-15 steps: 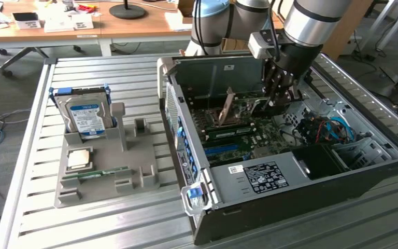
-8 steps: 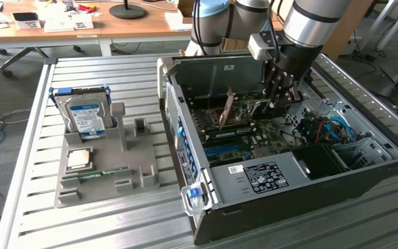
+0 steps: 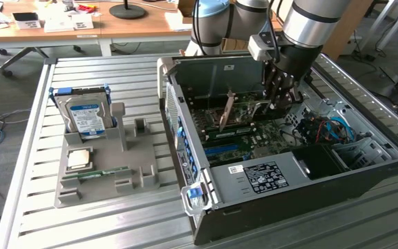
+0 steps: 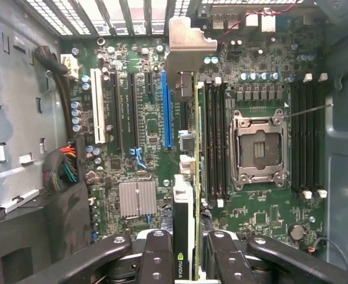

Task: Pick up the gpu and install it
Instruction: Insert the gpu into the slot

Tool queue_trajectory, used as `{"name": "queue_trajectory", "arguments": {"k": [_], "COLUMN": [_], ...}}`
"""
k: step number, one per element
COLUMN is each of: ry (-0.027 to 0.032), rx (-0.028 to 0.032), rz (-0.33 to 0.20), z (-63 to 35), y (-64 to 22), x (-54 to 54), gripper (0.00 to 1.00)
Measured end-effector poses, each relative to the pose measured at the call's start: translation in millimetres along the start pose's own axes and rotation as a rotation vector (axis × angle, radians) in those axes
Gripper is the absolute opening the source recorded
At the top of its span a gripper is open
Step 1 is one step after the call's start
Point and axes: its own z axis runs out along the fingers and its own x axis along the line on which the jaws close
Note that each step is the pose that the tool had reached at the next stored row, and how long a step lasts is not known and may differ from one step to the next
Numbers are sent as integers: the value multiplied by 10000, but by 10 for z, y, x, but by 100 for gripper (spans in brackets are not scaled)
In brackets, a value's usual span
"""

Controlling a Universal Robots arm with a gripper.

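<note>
My gripper [image 3: 282,101] reaches down into the open computer case [image 3: 289,207] and is shut on the gpu [image 3: 225,111]. In the wrist view the gpu [image 4: 196,177] shows edge-on as a thin green card with a black cooler on one side, clamped between the black fingers [image 4: 156,260]. Its silver end bracket [image 4: 186,47] points toward the vented rear wall. The card hangs above the motherboard [image 4: 144,136], its edge running alongside the blue slot [image 4: 167,109] and next to the black memory slots [image 4: 215,142]. Whether it touches the board I cannot tell.
Left of the case in the exterior view, a grey holder [image 3: 140,176] carries a hard drive [image 3: 87,116], a processor chip [image 3: 79,158] and a memory stick [image 3: 102,174]. Cables [image 3: 330,129] and a drive cage crowd the case's right end. An empty processor socket [image 4: 257,145] lies beside the card.
</note>
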Motion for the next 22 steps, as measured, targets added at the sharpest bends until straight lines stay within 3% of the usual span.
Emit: {"name": "queue_trajectory", "arguments": {"k": [16, 22], "ry": [1, -1], "rx": [1, 1], "rz": [3, 1], "z": [13, 13], "y": [50, 144], "x": [3, 9], "gripper": [27, 27]}}
